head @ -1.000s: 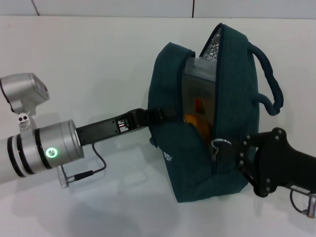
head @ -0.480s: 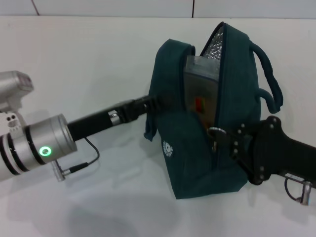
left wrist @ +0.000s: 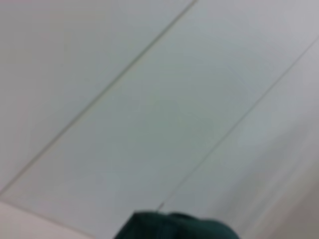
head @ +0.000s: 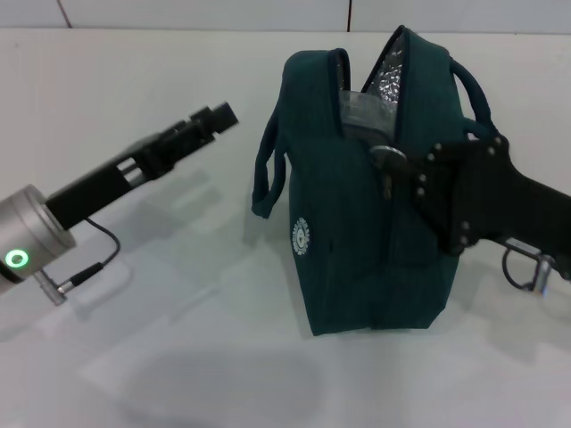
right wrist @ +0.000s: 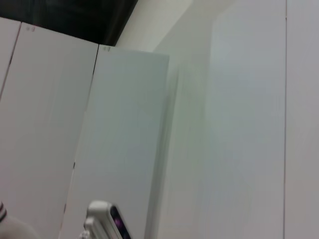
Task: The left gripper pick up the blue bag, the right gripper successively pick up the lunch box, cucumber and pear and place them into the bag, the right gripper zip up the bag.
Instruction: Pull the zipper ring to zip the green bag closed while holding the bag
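Blue bag (head: 357, 223) stands upright on the white table (head: 161, 80), zip partly run, top still gaping with silver lining (head: 390, 76) showing and the clear lunch box (head: 361, 111) lid visible just inside the opening. One carry strap (head: 265, 178) hangs off the bag's left face, the other strap (head: 473, 89) arcs over on its right side. Right hand (head: 393, 165) is pressed against the bag's right side at the zip line, fingers pinched shut on the metal zipper pull (head: 385, 160). Left hand (head: 214, 118) hangs to the left of the bag, clear of the fabric and apart from the strap; cannot tell whether its fingers are open or closed. Left wrist view shows only wall panels plus a dark teal edge of the bag (left wrist: 174, 226). Right wrist view shows wall panels, nothing of the bag. Cucumber and pear not visible, bag contents mostly hidden.
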